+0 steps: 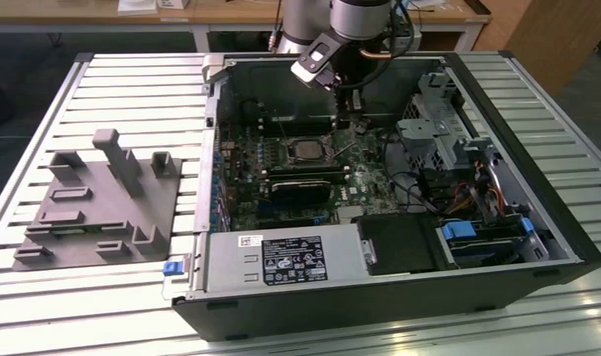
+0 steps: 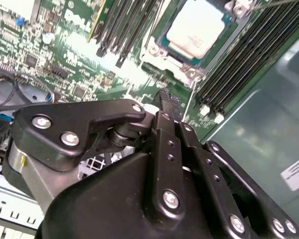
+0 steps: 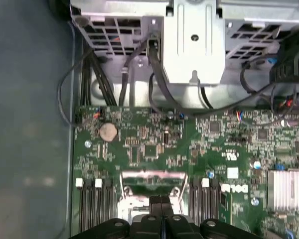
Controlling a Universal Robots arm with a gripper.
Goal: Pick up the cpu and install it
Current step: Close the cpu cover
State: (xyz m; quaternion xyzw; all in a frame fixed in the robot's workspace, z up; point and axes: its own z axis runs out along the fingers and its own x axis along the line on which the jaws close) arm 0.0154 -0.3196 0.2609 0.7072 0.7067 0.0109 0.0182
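We identify the arm (image 1: 325, 22) as smooth silver-grey tubular segments. Just up the arm from the gripper (image 1: 352, 117) sits a pale, angular housing (image 1: 315, 65), and black cables (image 1: 384, 63) loop beside that housing. In the second wrist view the gripper is mostly matte black. Its two narrow fingers (image 2: 164, 107) lie flush together, parted only by a thin seam. Flat link plates (image 2: 84, 124) with rounded ends flank the gripper's fingers, and bright silver round-head screws (image 2: 170, 199) fasten each plate. A small yellow mark (image 2: 23, 160) sits on the gripper's body, behind the link plates.
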